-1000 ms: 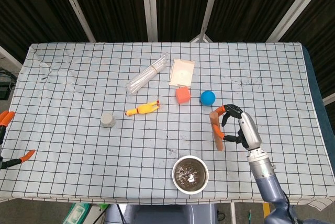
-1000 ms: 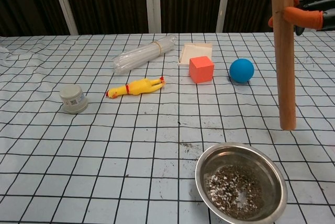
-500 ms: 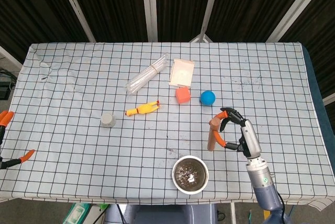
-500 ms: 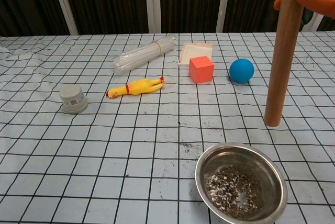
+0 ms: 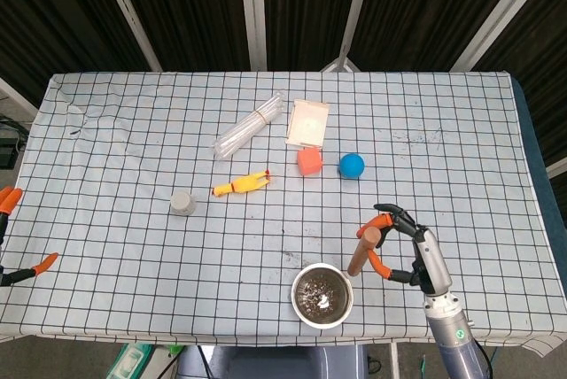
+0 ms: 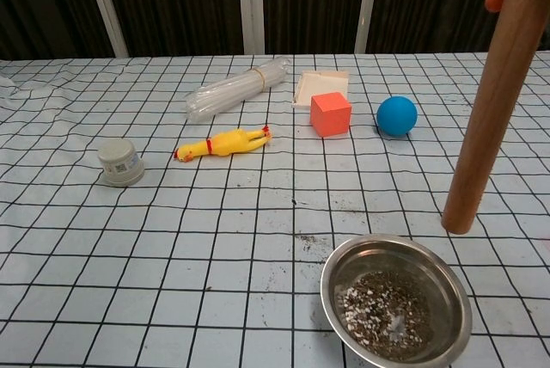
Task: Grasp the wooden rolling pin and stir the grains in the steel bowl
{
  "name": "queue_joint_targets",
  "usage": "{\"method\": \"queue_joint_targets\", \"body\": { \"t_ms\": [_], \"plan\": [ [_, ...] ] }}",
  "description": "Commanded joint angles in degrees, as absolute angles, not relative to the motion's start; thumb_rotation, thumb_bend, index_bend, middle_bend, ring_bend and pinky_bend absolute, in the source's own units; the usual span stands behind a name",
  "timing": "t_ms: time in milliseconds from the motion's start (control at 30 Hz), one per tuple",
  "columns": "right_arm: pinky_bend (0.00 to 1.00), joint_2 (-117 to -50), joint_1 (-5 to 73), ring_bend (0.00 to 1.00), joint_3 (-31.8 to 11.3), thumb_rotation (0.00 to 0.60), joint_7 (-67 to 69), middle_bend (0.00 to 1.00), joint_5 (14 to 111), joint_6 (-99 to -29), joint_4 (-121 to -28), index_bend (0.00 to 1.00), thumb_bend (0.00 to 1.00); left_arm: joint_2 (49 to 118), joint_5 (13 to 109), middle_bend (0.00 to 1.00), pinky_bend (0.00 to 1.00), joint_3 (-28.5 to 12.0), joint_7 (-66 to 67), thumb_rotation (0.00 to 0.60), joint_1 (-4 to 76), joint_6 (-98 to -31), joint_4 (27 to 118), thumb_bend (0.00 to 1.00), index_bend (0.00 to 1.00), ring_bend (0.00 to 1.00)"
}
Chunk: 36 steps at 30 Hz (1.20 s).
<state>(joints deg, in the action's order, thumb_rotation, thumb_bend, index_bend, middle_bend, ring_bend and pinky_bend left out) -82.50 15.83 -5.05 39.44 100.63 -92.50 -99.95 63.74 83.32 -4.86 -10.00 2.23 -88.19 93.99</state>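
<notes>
From the head view, the right hand [image 5: 406, 246] grips the wooden rolling pin [image 5: 361, 253] near its top, just right of the steel bowl [image 5: 322, 295]; the left hand [image 5: 16, 237] shows only spread fingertips, seemingly empty. From the chest view, the pin hangs tilted above the bowl's rim, stiff, smooth, likely light

A robot test lab: a table [image 5: 133, 131] under a black-gridded white cloth, scattered unrelated props, dark corrugated panels [image 5: 186, 7] with metal struts behind
</notes>
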Motion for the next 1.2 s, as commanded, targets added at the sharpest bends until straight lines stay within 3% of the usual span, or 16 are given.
{"method": "queue_joint_targets", "body": {
  "t_ms": [33, 333, 1200],
  "plan": [
    [0.24, -86.0, 14.5, 0.62, -3.6, 0.600, 39.9, 0.60, 103.4, -96.1, -97.3, 0.84, 0.53, 63.8, 83.4, 0.00, 0.00, -5.0, -10.0, 0.600, 2.1, -88.5, 93.8, 0.04, 0.00, 0.00],
    [0.24, -93.3, 13.3, 0.62, -1.5, 0.600, 38.9, 0.60, 107.4, -100.8, -90.6, 0.84, 0.53, 64.0, 83.4, 0.00, 0.00, -5.0, -9.9, 0.600, 2.1, -88.6, 93.6, 0.04, 0.00, 0.00],
    [0.24, -101.8, 13.8, 0.62, 2.2, 0.600, 37.5, 0.60, 107.3, -99.5, -80.3, 0.84, 0.53, 63.9, 83.4, 0.00, 0.00, -5.0, -10.3, 0.600, 2.3, -88.3, 93.5, 0.04, 0.00, 0.00]
  ]
}}
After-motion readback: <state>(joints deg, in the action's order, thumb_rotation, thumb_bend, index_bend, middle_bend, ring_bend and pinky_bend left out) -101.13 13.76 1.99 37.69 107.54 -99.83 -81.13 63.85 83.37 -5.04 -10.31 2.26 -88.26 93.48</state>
